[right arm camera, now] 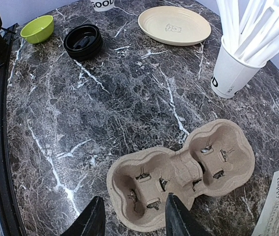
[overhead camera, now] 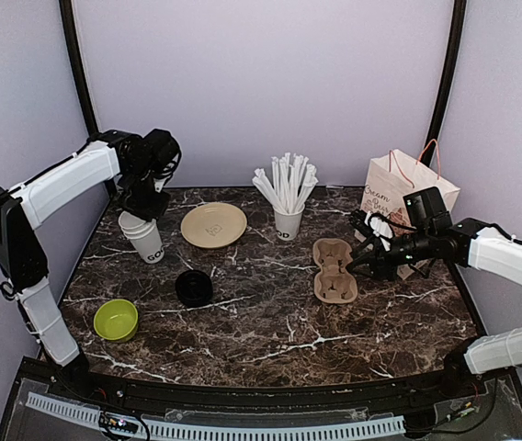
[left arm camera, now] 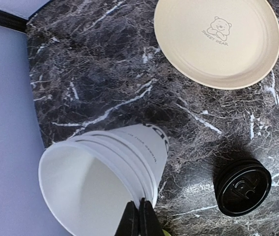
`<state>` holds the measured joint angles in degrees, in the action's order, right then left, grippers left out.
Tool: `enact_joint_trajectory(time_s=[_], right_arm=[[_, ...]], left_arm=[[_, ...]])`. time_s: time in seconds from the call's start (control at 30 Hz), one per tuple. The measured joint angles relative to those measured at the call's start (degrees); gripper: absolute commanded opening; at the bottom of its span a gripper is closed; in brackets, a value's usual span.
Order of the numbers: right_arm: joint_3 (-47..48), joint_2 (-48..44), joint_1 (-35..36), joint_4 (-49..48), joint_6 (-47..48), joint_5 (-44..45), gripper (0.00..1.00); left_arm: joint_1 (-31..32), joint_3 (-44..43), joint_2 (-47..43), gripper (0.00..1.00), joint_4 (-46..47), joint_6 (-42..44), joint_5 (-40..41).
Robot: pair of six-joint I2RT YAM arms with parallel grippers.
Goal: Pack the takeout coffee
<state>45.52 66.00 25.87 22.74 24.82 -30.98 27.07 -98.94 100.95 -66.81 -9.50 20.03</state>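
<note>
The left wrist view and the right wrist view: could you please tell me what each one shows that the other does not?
Only the left wrist view shows the open mouth of the nested white cups, pinched at the rim by the left fingers. Only the right wrist view shows the cardboard carrier near the open right fingers, the straw cup and the green bowl. Both show the cream plate and the black lids.

Bare marble (overhead camera: 261, 312) lies between the lid stack (overhead camera: 193, 288) and cardboard carrier (overhead camera: 334, 270); the straw cup (overhead camera: 288, 221) stands behind.
</note>
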Motion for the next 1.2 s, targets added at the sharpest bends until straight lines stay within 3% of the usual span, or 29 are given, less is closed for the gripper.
enact_joint_trajectory(time_s=[0.07,0.17,0.3,0.37,0.5,0.83,1.1,1.2], right_arm=[[0.0,0.1,0.0,0.0,0.0,0.0,0.41],[0.0,0.3,0.0,0.0,0.0,0.1,0.41],[0.0,0.9,0.0,0.0,0.1,0.2,0.42],[0.0,1.0,0.0,0.0,0.2,0.2,0.42],[0.0,1.0,0.0,0.0,0.2,0.4,0.42],[0.0,1.3,0.0,0.0,0.4,0.4,0.42],[0.0,1.4,0.0,0.1,0.7,0.4,0.43],[0.0,1.4,0.0,0.2,0.8,0.4,0.43]], left_arm=[[1.3,-1.8,0.5,0.0,-1.3,-1.2,3.1],[1.7,-4.4,1.1,0.0,-1.5,-1.7,-0.1],[1.2,-6.5,2.7,0.0,-4.5,-2.2,1.5],[0.0,-5.7,2.9,0.0,-2.7,-1.9,-1.4],[-1.2,-5.3,4.4,0.0,-5.6,-2.7,4.0],[-2.1,-3.7,4.7,0.0,-4.6,-2.8,4.3],[-1.9,-4.7,4.4,0.0,-3.3,-1.7,-2.3],[-1.5,-8.2,5.9,0.0,-5.8,-2.4,2.3]])
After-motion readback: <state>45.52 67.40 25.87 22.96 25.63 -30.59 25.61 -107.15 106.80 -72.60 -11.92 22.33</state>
